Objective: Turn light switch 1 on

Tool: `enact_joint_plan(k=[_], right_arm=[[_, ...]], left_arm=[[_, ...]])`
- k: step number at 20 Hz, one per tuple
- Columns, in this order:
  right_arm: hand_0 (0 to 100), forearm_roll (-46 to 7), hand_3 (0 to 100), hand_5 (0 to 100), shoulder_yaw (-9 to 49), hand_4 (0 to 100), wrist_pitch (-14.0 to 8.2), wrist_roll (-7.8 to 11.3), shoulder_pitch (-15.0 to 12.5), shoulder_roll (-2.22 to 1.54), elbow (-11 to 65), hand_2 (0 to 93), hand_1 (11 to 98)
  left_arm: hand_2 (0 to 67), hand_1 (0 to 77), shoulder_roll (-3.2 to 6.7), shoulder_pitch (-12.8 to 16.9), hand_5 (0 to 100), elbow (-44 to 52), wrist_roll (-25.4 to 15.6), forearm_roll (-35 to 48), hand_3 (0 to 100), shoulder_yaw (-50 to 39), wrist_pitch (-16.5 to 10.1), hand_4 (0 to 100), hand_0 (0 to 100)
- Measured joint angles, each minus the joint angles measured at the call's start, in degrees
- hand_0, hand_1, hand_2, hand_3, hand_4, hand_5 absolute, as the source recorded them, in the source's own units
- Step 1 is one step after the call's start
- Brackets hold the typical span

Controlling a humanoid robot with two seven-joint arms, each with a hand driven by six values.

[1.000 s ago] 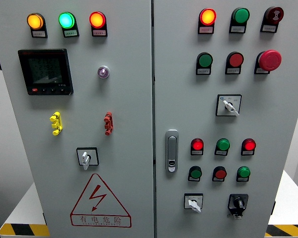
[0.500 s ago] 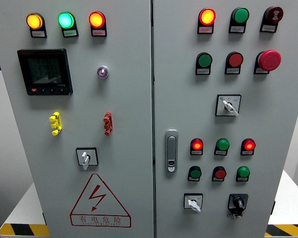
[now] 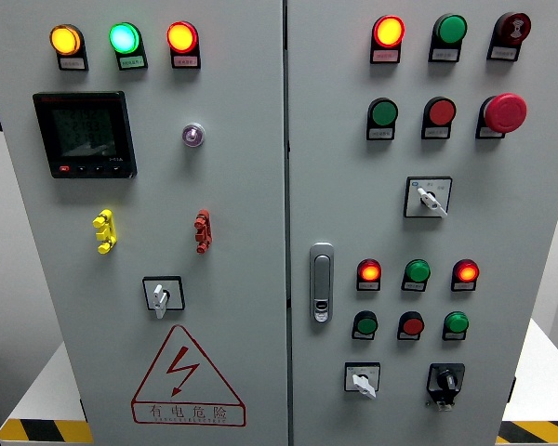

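No hands in frame, so their state can't be told. Reach under way. Which control is switch 1 is unclear; likely the rotary switch (image 3: pixel 163 295) low on the cabinet's (image 3: pixel 242 186) left door. Next: keep bringing the left hand up.

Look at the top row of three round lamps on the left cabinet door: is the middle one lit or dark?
Lit. The middle lamp glows bright green, like the glowing orange lamp and red-orange lamp beside it.

White wall (image 3: pixel 0 307); hazard-striped floor edge (image 3: pixel 42 430).
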Motion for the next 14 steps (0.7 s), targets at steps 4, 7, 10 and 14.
enact_joint_plan(k=[4, 7, 10, 14], right_arm=[[0, 0.0, 20, 10, 0.0, 19, 0.0, 0.0, 0.0, 0.05, 0.0, 0.0, 19.7], [0, 0.0, 20, 10, 0.0, 19, 0.0, 0.0, 0.0, 0.05, 0.0, 0.0, 19.8], [0, 0.0, 20, 10, 0.0, 19, 0.0, 0.0, 0.0, 0.04, 0.0, 0.0, 19.8], [0, 0.0, 20, 10, 0.0, 19, 0.0, -0.02, 0.0, 0.03, 0.0, 0.0, 19.6]], left_arm=[[25.1, 30.4, 0.08, 0.0, 70, -6.9, 3.2, 0.4, 64, -1.1, -0.6, 87, 0], [29.8, 33.7, 0.16, -0.7, 86, -10.0, 6.4, 0.5, 74, -1.8, -0.9, 99, 0], [32.3, 35.5, 0.16, -1.1, 93, -11.9, 9.0, 0.6, 79, -1.8, -0.8, 100, 0], [34.5, 36.6, -0.05, -4.8, 95, -13.0, 13.7, 0.6, 81, -1.8, -0.5, 100, 0]])
